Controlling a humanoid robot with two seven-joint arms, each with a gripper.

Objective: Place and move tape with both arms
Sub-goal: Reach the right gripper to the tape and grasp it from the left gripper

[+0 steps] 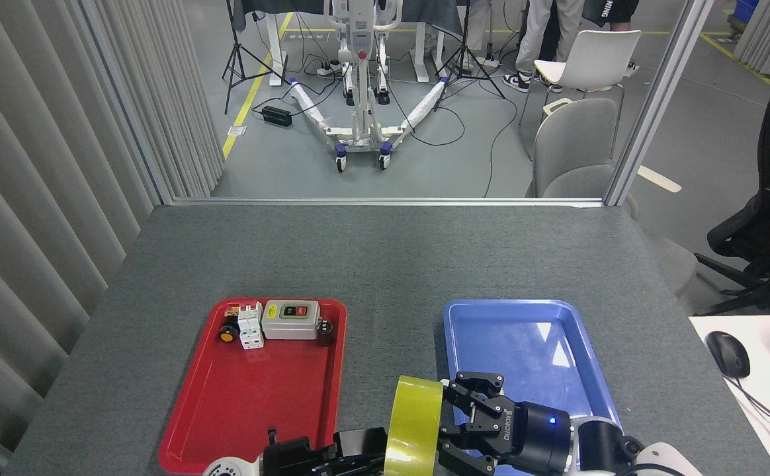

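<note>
The tape [415, 423], a wide yellow roll, is held up in the air on edge at the bottom centre, above the gap between the two trays. My left gripper [368, 451] comes in low from the left and is shut on the roll's left side; the tape hides its fingertips. My right gripper [456, 420], black with a blue light, reaches in from the right over the blue tray's near left corner. It is open, and its spread fingers [471, 383] sit right against the roll's right face. Whether they touch the roll I cannot tell.
A red tray [253, 396] at the left holds a grey switch box [290, 320] and small electrical parts along its far edge. The blue tray [524, 344] at the right has nothing lying in it. A mouse [727, 354] lies on a white desk at far right.
</note>
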